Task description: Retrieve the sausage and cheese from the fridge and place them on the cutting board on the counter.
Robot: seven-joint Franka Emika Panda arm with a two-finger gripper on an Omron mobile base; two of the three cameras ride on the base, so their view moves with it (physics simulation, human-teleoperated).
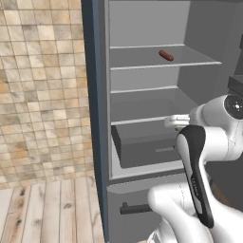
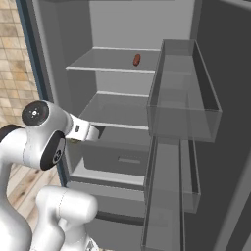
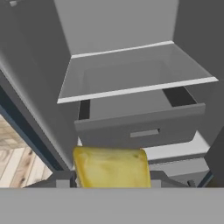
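The cheese (image 3: 111,167), a pale yellow lump, sits low in the hand view between the tips of my gripper (image 3: 111,181), which is shut on it. My hand (image 1: 173,122) hovers in front of the open fridge (image 1: 142,28), level with the lower shelf and just outside its front edge; the right base view shows the gripper (image 2: 96,132) there too. The sausage (image 1: 166,55), a short dark reddish-brown cylinder, lies on the upper shelf, well above my hand and toward the back (image 2: 137,60). The cutting board and the counter are out of view.
A grey drawer (image 3: 140,127) stands slightly pulled out under the lower shelf (image 3: 135,89). The fridge door, swung open, carries clear bins (image 2: 184,93) on the right. A tiled wall (image 1: 42,85) and wooden floor (image 1: 47,209) lie left of the fridge.
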